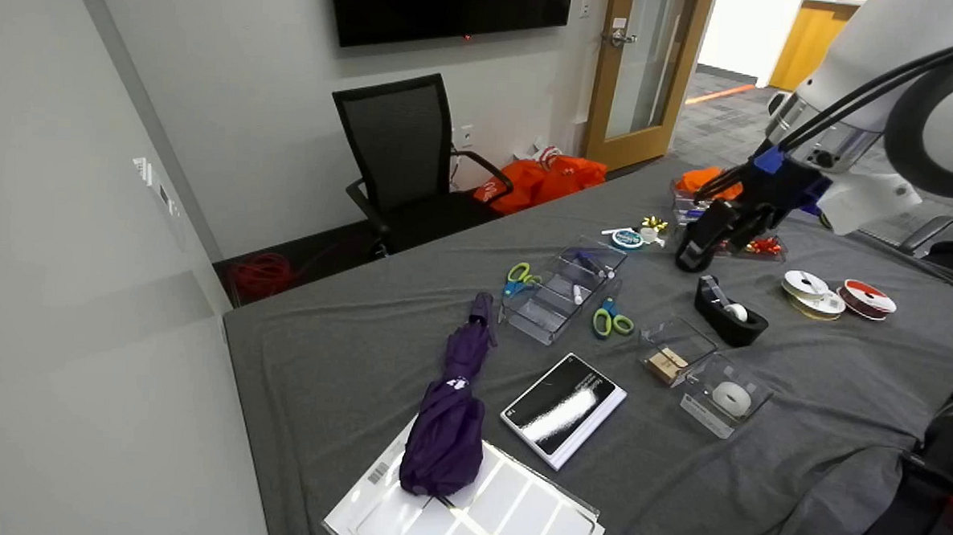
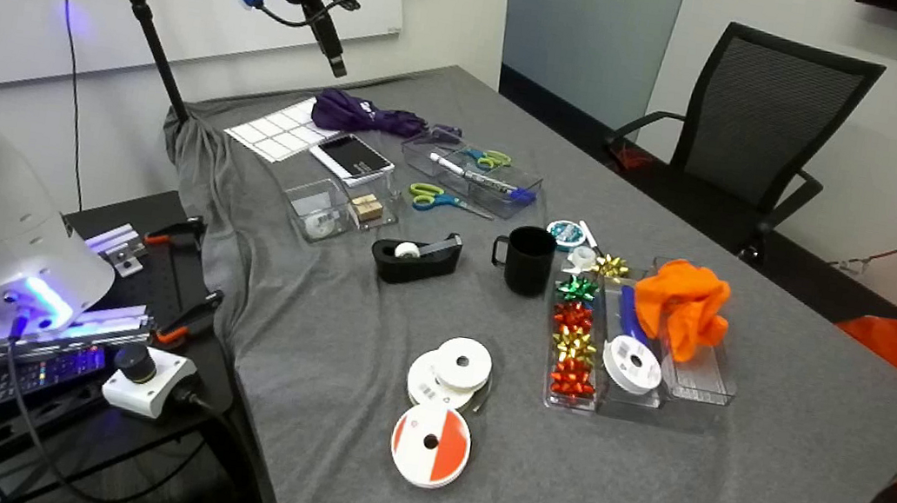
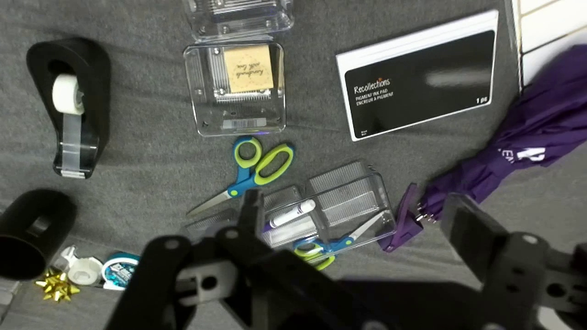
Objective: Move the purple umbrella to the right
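Gripper (image 3: 355, 211) low in wrist view: spread wide, holding nothing, presumably so as to straddle the purple umbrella (image 3: 523, 137), right edge.

Purple umbrella (image 1: 448, 399): compact, closed, lying lengthwise on its side
Fabric (image 1: 440, 451): dark purple, loosely gathered, fullest at one end, narrowing toward the handle
Lettering (image 3: 527, 156): small, white, partway along the folds
Rib tips (image 3: 422, 217): silvery, bunched near the handle
Handle (image 1: 482, 306): purple, just beside the clear tray (image 1: 539, 314); whether touching, cannot tell
Wide end: on the white ruled sheet (image 1: 506, 506)
Middle: on the grey tablecloth (image 1: 318, 389)
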Robot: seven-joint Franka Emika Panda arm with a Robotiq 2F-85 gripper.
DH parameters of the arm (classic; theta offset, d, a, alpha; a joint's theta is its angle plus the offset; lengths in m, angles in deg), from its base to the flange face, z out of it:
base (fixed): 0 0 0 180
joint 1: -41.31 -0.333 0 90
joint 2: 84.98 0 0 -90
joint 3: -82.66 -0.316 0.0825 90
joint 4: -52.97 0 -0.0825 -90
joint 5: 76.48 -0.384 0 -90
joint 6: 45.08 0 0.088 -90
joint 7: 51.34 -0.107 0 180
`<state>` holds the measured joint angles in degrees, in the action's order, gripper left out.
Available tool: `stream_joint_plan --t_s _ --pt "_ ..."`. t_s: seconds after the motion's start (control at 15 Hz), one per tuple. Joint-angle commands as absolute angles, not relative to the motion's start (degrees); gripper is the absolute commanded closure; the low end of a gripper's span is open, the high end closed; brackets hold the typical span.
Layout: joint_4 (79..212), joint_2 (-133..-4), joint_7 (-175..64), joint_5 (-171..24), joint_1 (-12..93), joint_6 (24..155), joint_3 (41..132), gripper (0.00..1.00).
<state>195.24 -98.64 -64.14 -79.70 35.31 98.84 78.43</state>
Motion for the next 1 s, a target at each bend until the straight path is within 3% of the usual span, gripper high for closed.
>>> stream_joint_plan --t_s 0.0,0.33,0.4,0.93 --pt "190.3 -90.4 -73.8 -82.0 36.8 103.5 76.8 0.0" --pt "178.6 -75.5 -93.3 -77.6 35.5 109.7 76.8 0.0" --pt "185.1 -82.6 -87.1 -79.7 35.2 108.7 77.5 0.0" --pt "182.2 -79.9 -91.5 -78.0 34.4 109.1 77.7 0.0"
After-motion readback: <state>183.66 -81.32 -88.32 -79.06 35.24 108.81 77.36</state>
